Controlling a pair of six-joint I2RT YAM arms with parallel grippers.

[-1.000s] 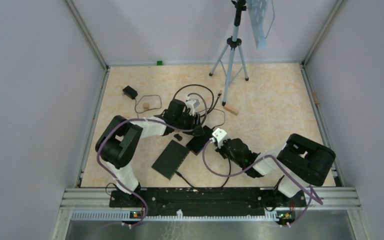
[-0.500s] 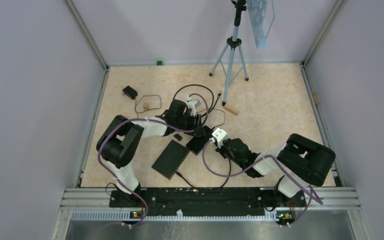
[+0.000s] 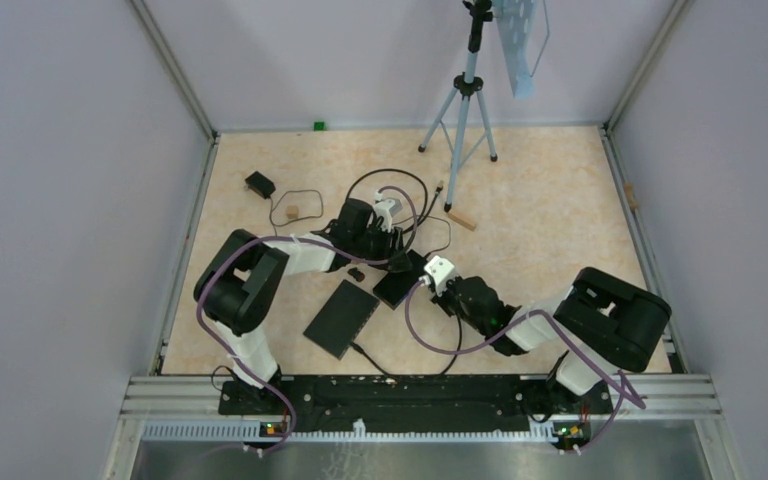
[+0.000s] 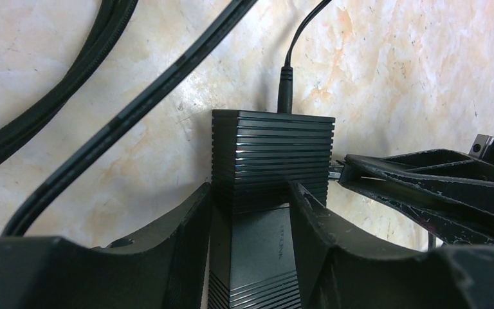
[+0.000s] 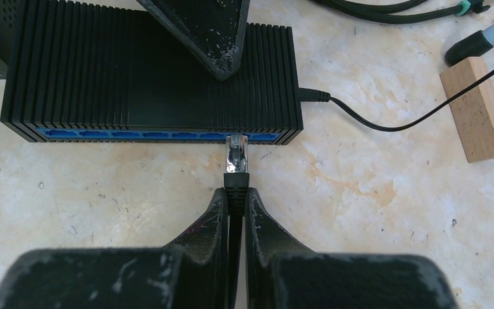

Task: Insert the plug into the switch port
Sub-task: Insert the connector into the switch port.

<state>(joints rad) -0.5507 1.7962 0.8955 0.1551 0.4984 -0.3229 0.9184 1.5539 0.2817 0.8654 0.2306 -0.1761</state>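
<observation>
So, top camera: my left gripper [image 3: 392, 250] and my right gripper [image 3: 428, 278] sit on opposite sides of the ribbed black plastic switch box [image 3: 397, 288]. Left wrist cam: fingers [image 4: 180, 225] about half spread, one over the top and one at the back side of that box, thin black power lead [image 4: 287, 84] in its far end. Right wrist cam: jaws nearly closed, pinching the black boot of the clear plastic plug [image 5: 236, 151], tip right at the blue port row [image 5: 148, 135], near its right end. Can't tell if it's seated.

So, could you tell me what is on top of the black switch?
One finger of the left gripper reaches over the switch; nothing else shows on its ridged top. The patch beneath the finger is covered, so contact cannot be seen.
</observation>
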